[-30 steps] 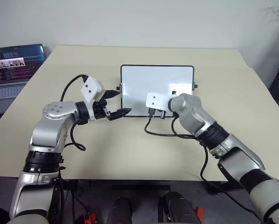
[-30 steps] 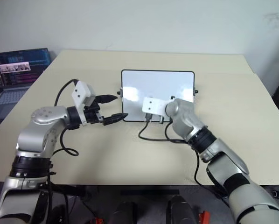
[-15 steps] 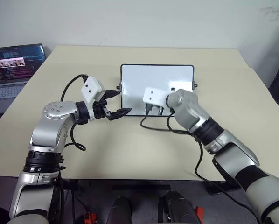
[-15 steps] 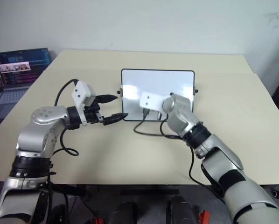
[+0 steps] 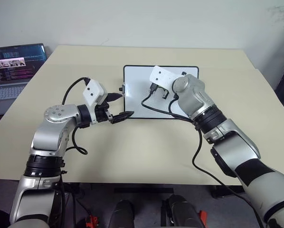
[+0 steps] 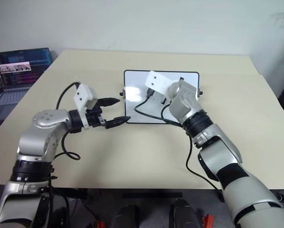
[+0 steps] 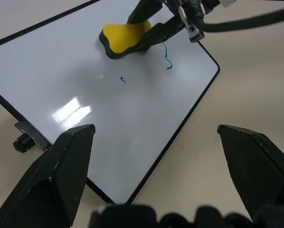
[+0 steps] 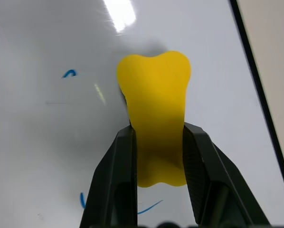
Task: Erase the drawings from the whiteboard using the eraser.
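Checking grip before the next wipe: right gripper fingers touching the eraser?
Touching. The right wrist view shows both black fingers of the right gripper pressed against the sides of the yellow eraser, no gap, over the whiteboard.

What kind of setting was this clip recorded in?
Probably an office or lab test bench: a plain beige table against a bare wall, an open laptop beside it showing a dark interface, and a small whiteboard set up for erasing.

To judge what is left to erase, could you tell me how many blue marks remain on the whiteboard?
2: a squiggle beside the eraser, and a tiny mark mid-whiteboard. The eraser may hide more.
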